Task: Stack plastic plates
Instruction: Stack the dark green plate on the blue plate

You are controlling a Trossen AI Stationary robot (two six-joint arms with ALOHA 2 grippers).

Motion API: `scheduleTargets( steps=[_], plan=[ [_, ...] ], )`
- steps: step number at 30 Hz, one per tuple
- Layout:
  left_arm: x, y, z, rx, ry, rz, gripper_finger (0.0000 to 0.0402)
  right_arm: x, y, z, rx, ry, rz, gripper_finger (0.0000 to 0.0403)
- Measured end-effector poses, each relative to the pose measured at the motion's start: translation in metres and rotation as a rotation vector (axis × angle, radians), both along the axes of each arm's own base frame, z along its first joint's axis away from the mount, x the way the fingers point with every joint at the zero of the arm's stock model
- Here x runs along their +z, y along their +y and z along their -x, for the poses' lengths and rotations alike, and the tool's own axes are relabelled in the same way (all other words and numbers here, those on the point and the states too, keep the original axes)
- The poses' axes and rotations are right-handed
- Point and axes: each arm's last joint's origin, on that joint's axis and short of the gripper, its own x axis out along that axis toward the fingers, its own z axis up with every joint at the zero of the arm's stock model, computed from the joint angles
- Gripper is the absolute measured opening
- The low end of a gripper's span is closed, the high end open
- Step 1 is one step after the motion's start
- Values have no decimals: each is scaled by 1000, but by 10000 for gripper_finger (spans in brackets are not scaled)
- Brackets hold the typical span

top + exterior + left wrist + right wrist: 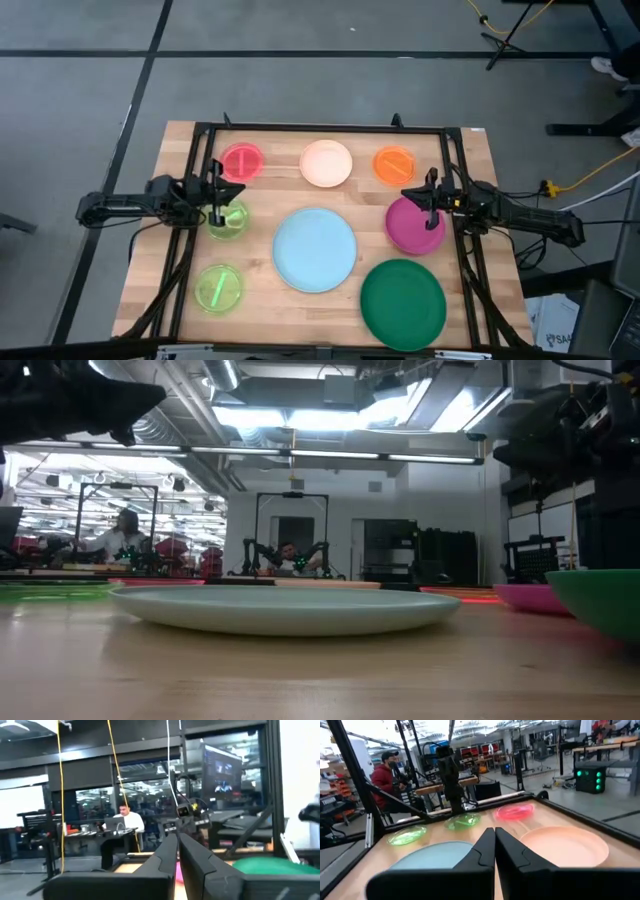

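Observation:
Eight round plates lie flat and apart on the wooden table. Along the far side are a small red plate [241, 162], a cream plate [326, 163] and an orange plate [394, 165]. The large light blue plate [315, 250] lies in the middle, with the magenta plate [415, 228] to its right and the dark green plate [403, 302] at the near right. Two neon green plates [229, 222] [219, 289] lie on the left. My left gripper [222, 200], shut, hangs over the farther neon green plate. My right gripper [432, 195], shut, hangs over the magenta plate's far edge.
A black frame [320, 128] borders the table's far, left and right sides. Bare wood shows between the plates. People sit at desks [122, 822] in the room beyond the table. The light blue plate [290, 608] fills the middle of the low view.

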Motion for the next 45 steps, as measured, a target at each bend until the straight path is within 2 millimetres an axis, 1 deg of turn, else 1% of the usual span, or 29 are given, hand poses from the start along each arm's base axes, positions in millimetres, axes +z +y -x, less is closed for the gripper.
scheduleTargets(
  steps=[3, 6, 12, 17, 21, 27, 30, 36, 38, 41, 45],
  plan=[
    [-2, 1, -3, 16, 27, -3, 11, 4, 0, 1, -4, -10, 25, 3],
    [-4, 0, -7, -5, 54, 11, 11, 15, 0, 0, -10, -12, 74, 3],
    [-2, 0, -13, -24, 42, 48, 11, 27, -2, -10, -14, 91, 103, 3],
    [-5, 1, -20, -38, 64, 82, 11, 24, -3, -25, 29, 213, 115, 3],
    [-5, 1, -25, -42, 100, 106, 11, 29, -4, -34, 71, 255, 112, 3],
    [-1, 1, -31, -54, 77, 104, 11, 29, -5, -48, 93, 337, 108, 3],
    [-3, 0, -33, -75, 95, 104, 11, 32, -6, -55, 117, 355, 103, 3],
    [-6, -3, -35, -229, 129, 187, 11, 32, -5, -68, 192, 398, 66, 3],
    [-6, -4, -35, -245, 127, 194, 11, 32, -5, -73, 222, 425, 41, 3],
    [-6, -4, -35, -236, 125, 195, 11, 36, 0, -83, 288, 440, 13, 3],
    [-6, -3, -35, -221, 126, 244, 11, 38, 17, -96, 380, 501, 19, 3]
  ],
)
